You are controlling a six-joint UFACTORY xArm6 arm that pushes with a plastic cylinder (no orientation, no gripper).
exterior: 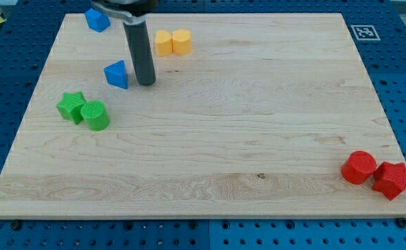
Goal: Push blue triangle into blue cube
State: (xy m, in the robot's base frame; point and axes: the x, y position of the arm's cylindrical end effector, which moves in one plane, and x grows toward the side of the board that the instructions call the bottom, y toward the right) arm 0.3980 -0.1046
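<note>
The blue triangle (pixel 117 74) lies on the wooden board at the upper left. The blue cube (pixel 96 19) sits near the board's top edge, above and a little left of the triangle, well apart from it. My tip (pixel 146 83) rests on the board just to the right of the blue triangle, with a small gap between them. The dark rod rises from it to the view's top.
Two yellow blocks (pixel 172 42) sit side by side right of the rod near the top. A green star (pixel 71 106) and a green cylinder (pixel 96 115) touch at the left. A red cylinder (pixel 359 167) and a red star (pixel 393 180) sit at the bottom right.
</note>
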